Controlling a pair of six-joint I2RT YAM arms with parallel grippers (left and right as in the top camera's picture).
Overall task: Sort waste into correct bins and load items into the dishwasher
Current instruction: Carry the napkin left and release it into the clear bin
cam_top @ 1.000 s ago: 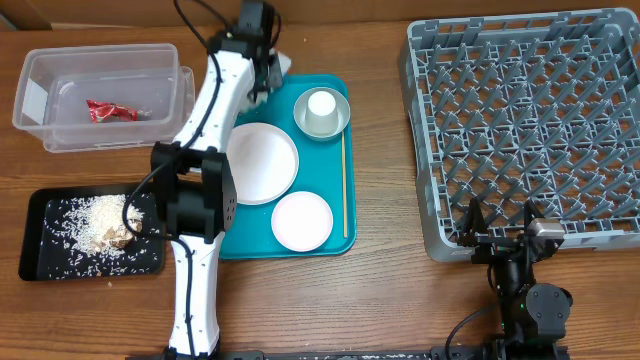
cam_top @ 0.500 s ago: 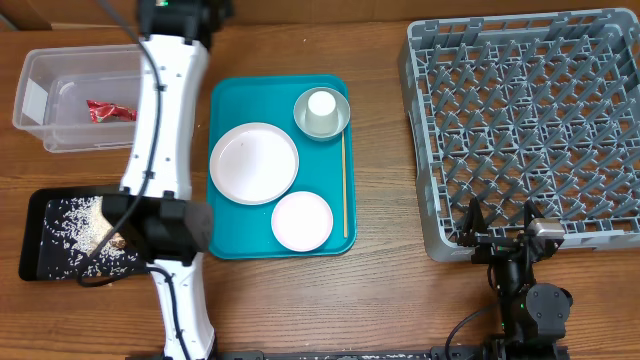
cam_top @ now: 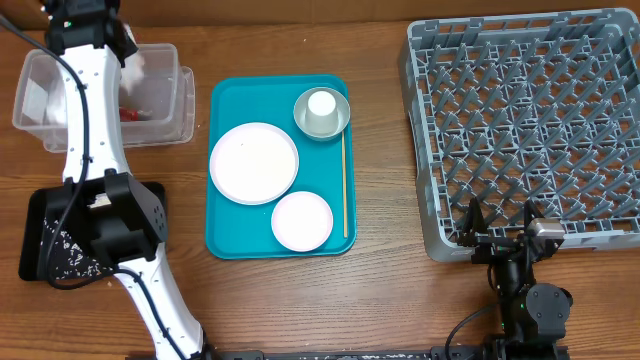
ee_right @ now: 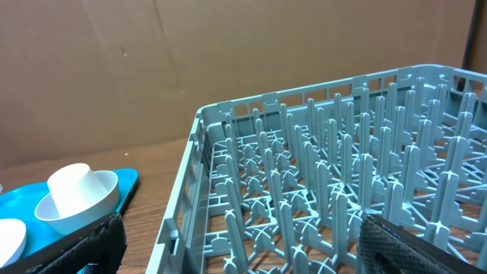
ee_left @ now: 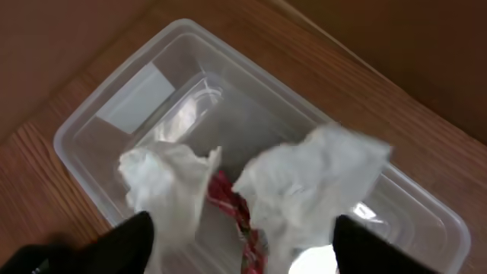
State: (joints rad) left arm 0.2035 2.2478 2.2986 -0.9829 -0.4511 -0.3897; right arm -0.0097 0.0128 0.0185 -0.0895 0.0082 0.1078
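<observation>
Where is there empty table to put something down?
Bare wood runs between the teal tray and the grey rack, and along the near edge below the tray. Crowded: the tray, full of plates and a cup, and the left side, with the clear tub, black tray and left arm.

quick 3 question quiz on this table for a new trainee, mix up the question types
1. True or false: the big grey pegged plastic dish rack holds no dishes.
2. The small white cup sits: A in the pale round bowl; B on the flat black tray; C in the rack.
3. Fill in: the small red wrapper lies in the clear rectangular plastic ___.
Key: 1 true; 2 A; 3 tub.
</observation>
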